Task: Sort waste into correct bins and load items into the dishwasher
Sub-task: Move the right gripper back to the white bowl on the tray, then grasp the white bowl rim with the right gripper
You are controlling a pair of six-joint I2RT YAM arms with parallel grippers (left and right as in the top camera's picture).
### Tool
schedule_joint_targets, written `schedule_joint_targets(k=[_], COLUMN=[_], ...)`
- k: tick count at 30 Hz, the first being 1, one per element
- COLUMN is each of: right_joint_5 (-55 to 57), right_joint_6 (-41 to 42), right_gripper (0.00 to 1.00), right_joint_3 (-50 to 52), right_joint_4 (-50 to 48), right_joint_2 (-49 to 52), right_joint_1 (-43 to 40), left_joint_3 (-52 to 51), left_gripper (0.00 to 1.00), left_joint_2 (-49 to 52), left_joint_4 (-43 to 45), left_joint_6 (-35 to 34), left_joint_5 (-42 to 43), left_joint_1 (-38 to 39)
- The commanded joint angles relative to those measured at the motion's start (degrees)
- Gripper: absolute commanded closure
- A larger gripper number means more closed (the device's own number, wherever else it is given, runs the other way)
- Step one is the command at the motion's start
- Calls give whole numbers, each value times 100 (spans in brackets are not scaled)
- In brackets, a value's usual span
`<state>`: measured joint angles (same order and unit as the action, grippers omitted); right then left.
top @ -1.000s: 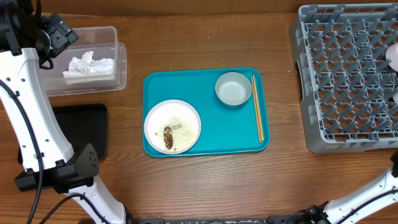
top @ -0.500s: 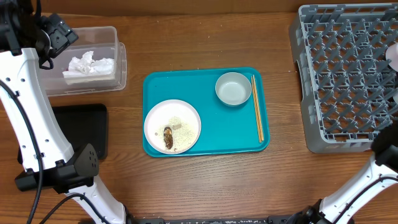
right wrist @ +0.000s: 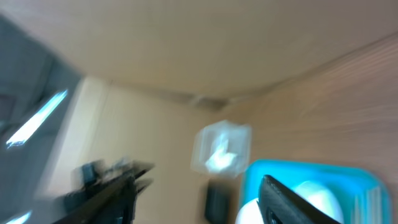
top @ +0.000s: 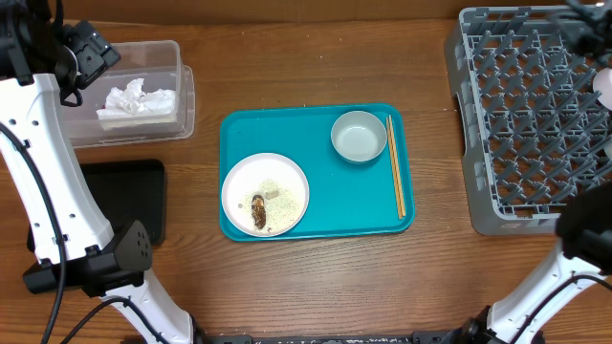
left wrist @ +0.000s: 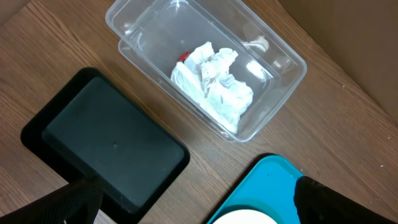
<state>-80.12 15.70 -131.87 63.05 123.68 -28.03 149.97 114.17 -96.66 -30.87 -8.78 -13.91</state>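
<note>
The crumpled tissues point(left wrist: 214, 84) and the red wrapper point(left wrist: 183, 57) lie in the clear tub point(top: 185, 91) at the table's far left corner, so that part of the sorting looks done. The black tray point(top: 122, 196), nearer along the left edge, holds nothing. What is left: the brown scrap point(top: 258, 211) and crumbs point(top: 271, 187) sit on the white plate point(top: 231, 186) at the near left corner of the teal tray point(top: 325, 191), mid-table, with the bowl point(top: 360, 137) at its far right corner and the chopsticks point(top: 396, 167) along its right edge. The dish rack point(top: 526, 124) at the table's right edge shows only a cropped white thing point(top: 604, 84); I cannot tell what it is. The left gripper point(left wrist: 193, 186) hangs wide and empty above tub and black tray; the right gripper point(right wrist: 204, 177), blurred, has its fingers apart with nothing between
</note>
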Motion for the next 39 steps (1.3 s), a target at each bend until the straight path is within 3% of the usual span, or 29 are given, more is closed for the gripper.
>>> schedule_joint_targets(k=[1, 3, 4, 5, 7, 9, 11, 16, 19, 25, 30, 39], right_joint_5=[-382, 780, 1784, 3569, 5558, 7025, 7624, 8644, 9184, 8985, 8905, 8909], right_joint_6=[-605, -704, -667, -376, 72, 356, 389, 1165, 1808, 1884, 1856, 1843], right_gripper=[38, 38, 38, 36, 31, 28, 28, 30, 43, 60, 60, 56], right_joint_3=[-20, -20, -20, -20, -20, 4, 57, 396, 839, 2026, 2614, 2881], right_joint_4=[841, 1283, 1445, 1626, 1832, 2006, 2048, 1945, 1716, 647, -107, -638], right_joint_2=[-238, -304, -350, -382, -382, -328, -299, -273, -269, -267, -264, 90], right_joint_1=[791, 1172, 1434, 1886, 2420, 3012, 3493, 4597, 5062, 5541, 5875, 6017], left_joint_3=[9, 9, 9, 9, 9, 9, 9, 9, 9, 9, 9, 9], left_gripper=[0, 0, 0, 0, 0, 0, 0, 0, 0, 0, 0, 0], left_joint_2=[52, 52, 52, 52, 52, 52, 52, 52, 52, 52, 52, 52], left_joint_4=[-13, -13, -13, -13, -13, -13, -13, -13, -13, -13, -13, -13], left_joint_6=[129, 129, 129, 129, 129, 129, 129, 129, 129, 129, 129, 129], left_joint_5=[28, 31, 31, 31, 31, 31, 28, 31, 28, 31, 28, 28], left_joint_1=[-22, -22, -22, -22, -22, -22, -22, -22, -22, -22, -22, -22])
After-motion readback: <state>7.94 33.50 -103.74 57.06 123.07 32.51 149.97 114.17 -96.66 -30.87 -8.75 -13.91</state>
